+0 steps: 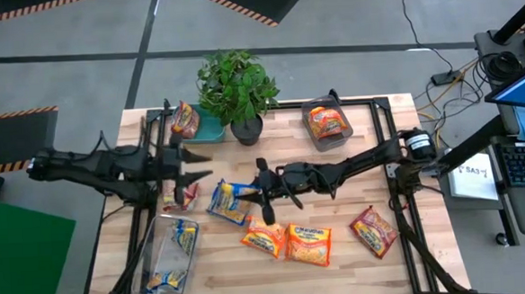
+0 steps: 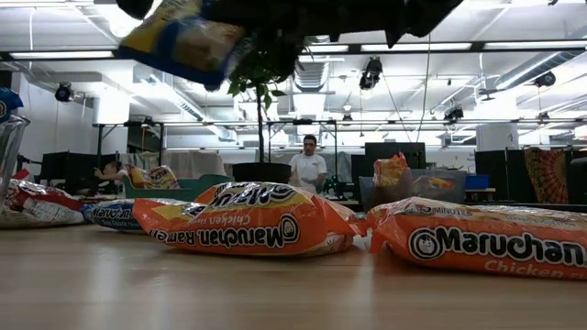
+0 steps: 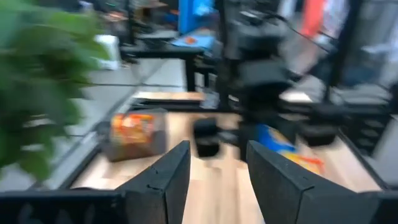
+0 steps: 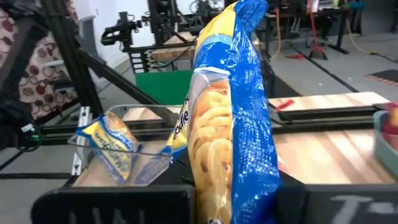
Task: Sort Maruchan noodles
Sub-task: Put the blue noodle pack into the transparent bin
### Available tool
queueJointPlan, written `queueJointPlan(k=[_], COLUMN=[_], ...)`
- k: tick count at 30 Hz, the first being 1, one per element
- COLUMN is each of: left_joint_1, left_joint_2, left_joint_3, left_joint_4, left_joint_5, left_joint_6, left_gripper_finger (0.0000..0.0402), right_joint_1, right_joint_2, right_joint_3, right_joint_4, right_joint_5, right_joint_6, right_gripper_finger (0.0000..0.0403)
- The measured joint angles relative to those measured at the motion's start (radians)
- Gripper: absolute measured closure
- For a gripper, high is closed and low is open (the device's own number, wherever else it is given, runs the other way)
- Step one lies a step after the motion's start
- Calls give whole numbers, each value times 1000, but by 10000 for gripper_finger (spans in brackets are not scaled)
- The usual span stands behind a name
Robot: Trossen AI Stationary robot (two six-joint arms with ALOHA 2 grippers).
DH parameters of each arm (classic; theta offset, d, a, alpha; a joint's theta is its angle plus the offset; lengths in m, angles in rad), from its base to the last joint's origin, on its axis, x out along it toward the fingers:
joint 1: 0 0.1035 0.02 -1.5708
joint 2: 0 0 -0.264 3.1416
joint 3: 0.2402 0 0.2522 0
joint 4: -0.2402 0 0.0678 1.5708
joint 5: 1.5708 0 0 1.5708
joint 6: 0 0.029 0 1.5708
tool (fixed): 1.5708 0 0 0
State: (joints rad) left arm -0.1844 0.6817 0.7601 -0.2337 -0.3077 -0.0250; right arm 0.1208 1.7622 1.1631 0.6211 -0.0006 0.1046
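My right gripper (image 1: pixel 262 201) is over the table's middle, shut on a blue-and-yellow noodle packet (image 1: pixel 228 203), which shows raised at the top of the low view (image 2: pixel 183 41) and edge-on in the right wrist view (image 4: pixel 230 124). My left gripper (image 1: pixel 200 165) is open over the table's left part, above and just beyond a red packet (image 1: pixel 181 197) that lies flat. In the left wrist view its fingers (image 3: pixel 217 168) have nothing between them. Two orange packets (image 1: pixel 263 240) (image 1: pixel 310 243) and another red packet (image 1: pixel 373 231) lie flat near the front edge. My right gripper pinches the blue-and-yellow packet between its two fingers at the packet's end nearest the arm (image 4: pixel 214 202), coming roughly level from the table's right. The packet is lifted clear of the table and sticks out past the fingertips toward the left, standing on edge.
A clear bin (image 1: pixel 151 261) at the front left holds blue-and-yellow packets. A second clear bin (image 1: pixel 341 141) at the far right holds an orange packet. A teal tray (image 1: pixel 209 130) at the far left holds a red one. A potted plant (image 1: pixel 237 90) stands between them.
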Motion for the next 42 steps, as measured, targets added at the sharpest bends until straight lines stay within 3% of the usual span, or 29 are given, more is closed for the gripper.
queueJointPlan(k=[4, 12, 22, 34, 42], left_joint_1=[0, 0, -3, -3, -3], left_joint_2=[-57, -157, -207, -229, -231], left_joint_3=[-58, -230, -413, -399, -399], left_joint_4=[60, 279, 401, 417, 396], left_joint_5=[-98, -103, -95, -94, -93], left_joint_6=[-18, -36, -141, -83, -84], left_gripper_finger=[258, 261, 270, 270, 270], right_joint_1=[28, 57, 66, 79, 82], right_joint_2=[63, 230, 441, 679, 780], right_joint_3=[72, 281, 546, 883, 1036], right_joint_4=[2, -1, -21, -73, -138], right_joint_5=[0, 1, 2, 0, 7], right_joint_6=[-17, -30, -28, -36, -47], right_gripper_finger=[381, 380, 380, 380, 380])
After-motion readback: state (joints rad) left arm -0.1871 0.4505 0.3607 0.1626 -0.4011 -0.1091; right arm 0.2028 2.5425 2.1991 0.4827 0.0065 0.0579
